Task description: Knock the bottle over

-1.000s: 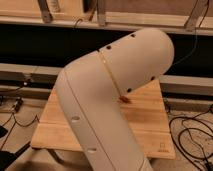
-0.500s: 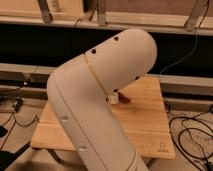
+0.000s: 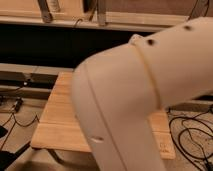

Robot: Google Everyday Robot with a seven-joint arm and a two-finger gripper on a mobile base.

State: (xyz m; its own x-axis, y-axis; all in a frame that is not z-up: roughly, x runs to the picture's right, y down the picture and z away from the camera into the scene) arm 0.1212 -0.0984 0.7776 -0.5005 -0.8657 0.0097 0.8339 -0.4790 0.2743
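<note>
My white, rounded robot arm (image 3: 150,100) fills my view, hiding the gripper and the bottle; I cannot tell either's state or place. Left of the arm, the light wooden table (image 3: 60,120) shows bare boards to its edges. Black cables (image 3: 192,137) trail right of it.

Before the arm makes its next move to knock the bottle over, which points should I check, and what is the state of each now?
1. Small pale bottle in view: not ok, none shows.
2. Gripper in view: not ok, not in the picture.
3. Large white robot arm blocking the camera: not ok, it covers most of the picture.
4. Light wooden table visible: ok, its left part shows.
5. Black cables on the floor apart from the arm: cannot tell.
</note>
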